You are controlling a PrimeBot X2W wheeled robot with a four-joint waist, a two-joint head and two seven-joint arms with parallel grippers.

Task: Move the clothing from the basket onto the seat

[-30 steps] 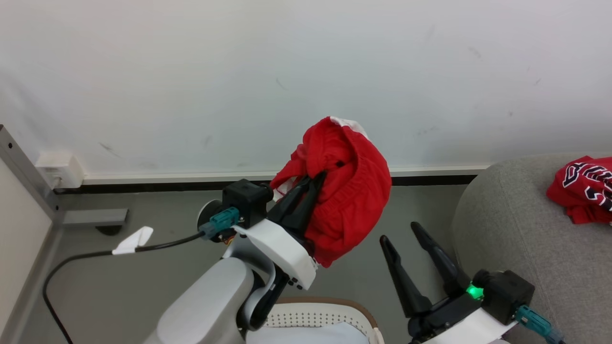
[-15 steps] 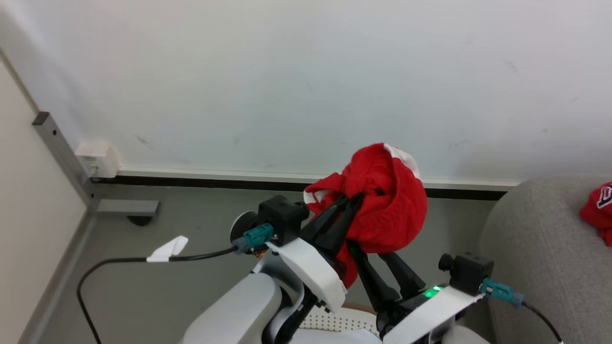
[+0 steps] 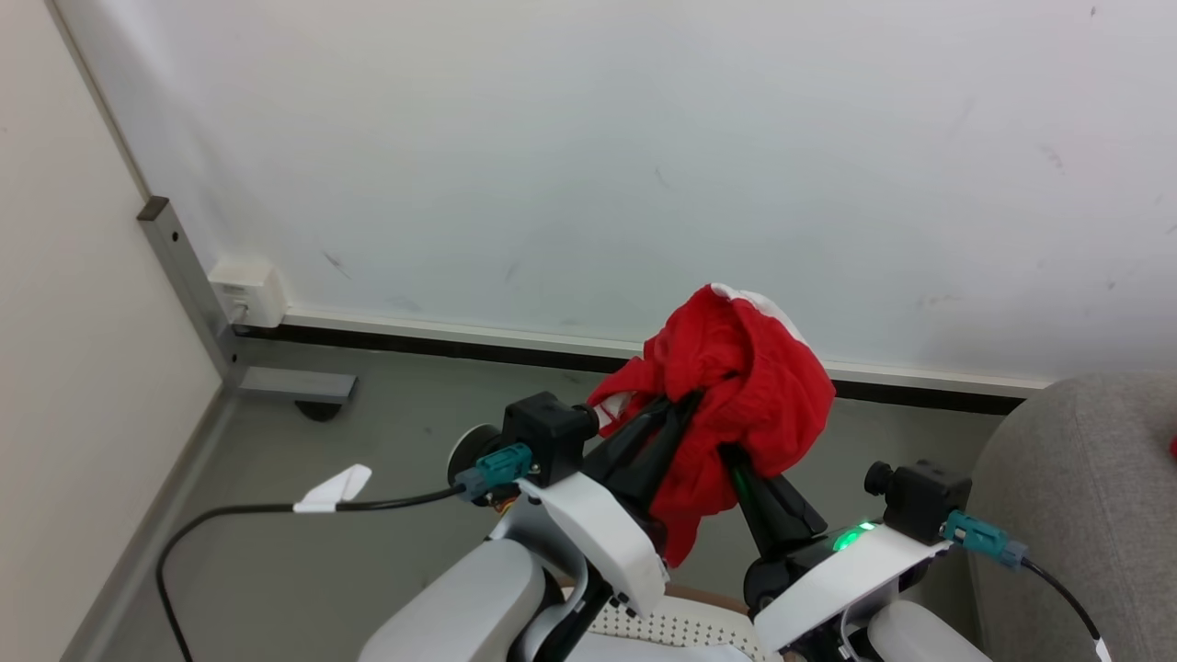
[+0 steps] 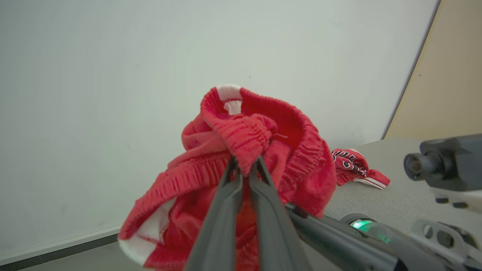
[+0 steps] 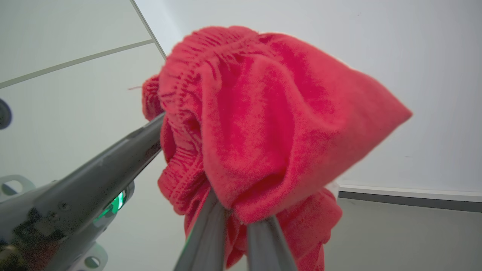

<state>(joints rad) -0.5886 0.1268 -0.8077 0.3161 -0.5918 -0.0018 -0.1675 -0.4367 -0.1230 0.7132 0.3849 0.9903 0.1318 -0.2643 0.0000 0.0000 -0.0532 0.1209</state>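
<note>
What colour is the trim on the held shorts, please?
White trim, clearest in left wrist view.

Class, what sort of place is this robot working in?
Probably a bare indoor room, perhaps a test lab: plain white wall, grey floor, and a grey upholstered seat.

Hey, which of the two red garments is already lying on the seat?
The lettered jersey on the grey seat; the bunched red garment is held in the air by the left gripper and right gripper.
</note>
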